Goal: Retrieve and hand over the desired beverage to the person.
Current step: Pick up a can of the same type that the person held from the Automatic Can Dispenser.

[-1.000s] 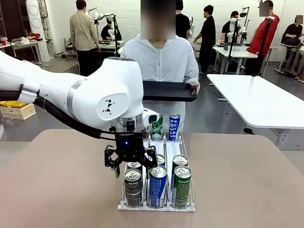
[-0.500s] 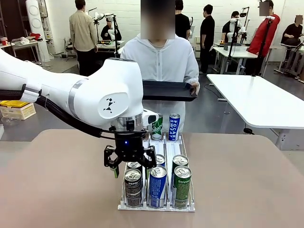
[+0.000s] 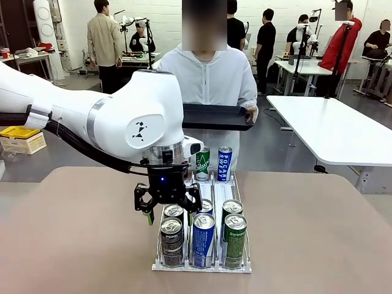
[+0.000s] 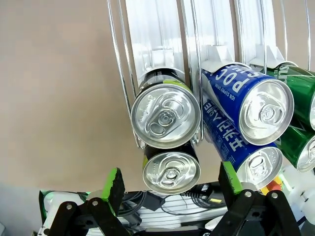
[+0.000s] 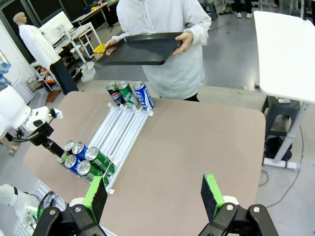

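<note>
A wire rack [image 3: 246, 264] on the table holds beverage cans in three lanes: black Pepsi [image 3: 172, 240], blue Pocari Sweat [image 3: 203, 240] and green cans [image 3: 234, 239] at the near end, more cans [image 3: 225, 163] at the far end. Which beverage is desired I cannot tell. My left gripper [image 3: 171, 215] hangs open just above the black Pepsi lane, touching nothing. In the left wrist view its fingers [image 4: 114, 183] frame the two black cans [image 4: 166, 116]; the left gripper [image 4: 172, 181] is open. The person [image 3: 211, 79] in white holds a black tray [image 3: 217, 116]. My right gripper [image 5: 153, 194] is open, high above the table.
The tan table [image 3: 318, 233] has free room on both sides of the rack. The right wrist view shows the rack [image 5: 120, 129], the person's tray [image 5: 140, 49] and a white table [image 5: 290, 54] beyond. Other people and tables stand far behind.
My left arm and gripper have stayed almost still over the Pepsi lane. The jaws stay open. The cans and tray have not moved.
</note>
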`<state>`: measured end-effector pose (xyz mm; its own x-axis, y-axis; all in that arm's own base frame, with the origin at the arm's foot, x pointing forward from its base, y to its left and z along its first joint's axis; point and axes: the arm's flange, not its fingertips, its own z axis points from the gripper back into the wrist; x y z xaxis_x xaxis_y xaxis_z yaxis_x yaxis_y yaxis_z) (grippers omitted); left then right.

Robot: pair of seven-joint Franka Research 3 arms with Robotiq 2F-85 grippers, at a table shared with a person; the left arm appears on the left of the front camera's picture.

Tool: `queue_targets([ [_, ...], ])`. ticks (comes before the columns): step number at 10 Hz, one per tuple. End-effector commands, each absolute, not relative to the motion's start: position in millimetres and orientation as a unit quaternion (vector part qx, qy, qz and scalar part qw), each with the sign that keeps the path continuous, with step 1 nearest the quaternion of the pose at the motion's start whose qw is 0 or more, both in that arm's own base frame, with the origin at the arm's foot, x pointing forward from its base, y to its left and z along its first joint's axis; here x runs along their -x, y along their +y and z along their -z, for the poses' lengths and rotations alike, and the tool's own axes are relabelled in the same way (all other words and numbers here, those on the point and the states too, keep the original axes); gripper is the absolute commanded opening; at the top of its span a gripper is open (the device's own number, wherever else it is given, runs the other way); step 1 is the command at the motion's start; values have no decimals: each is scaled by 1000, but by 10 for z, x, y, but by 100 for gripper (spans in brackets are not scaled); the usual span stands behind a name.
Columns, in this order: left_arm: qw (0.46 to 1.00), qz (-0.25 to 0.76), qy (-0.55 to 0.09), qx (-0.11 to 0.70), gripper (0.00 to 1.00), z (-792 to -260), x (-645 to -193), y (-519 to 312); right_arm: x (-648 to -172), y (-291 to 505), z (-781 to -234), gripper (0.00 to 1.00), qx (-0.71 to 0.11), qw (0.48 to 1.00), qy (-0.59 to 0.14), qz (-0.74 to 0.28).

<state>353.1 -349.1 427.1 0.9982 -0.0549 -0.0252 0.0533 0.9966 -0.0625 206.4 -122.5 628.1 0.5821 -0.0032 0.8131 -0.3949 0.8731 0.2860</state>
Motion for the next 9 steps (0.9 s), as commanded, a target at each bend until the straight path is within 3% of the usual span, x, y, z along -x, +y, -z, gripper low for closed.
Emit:
queue_targets([
  [1,1000,19,2,17,100,-4248,-3559,-3496,-2073,-1224,-6258,100,-226,860,-443,-113],
  [9,1000,18,16,6,100,-4122,-3601,-3495,-2073,-1224,-6258,100,-226,860,-443,-113],
])
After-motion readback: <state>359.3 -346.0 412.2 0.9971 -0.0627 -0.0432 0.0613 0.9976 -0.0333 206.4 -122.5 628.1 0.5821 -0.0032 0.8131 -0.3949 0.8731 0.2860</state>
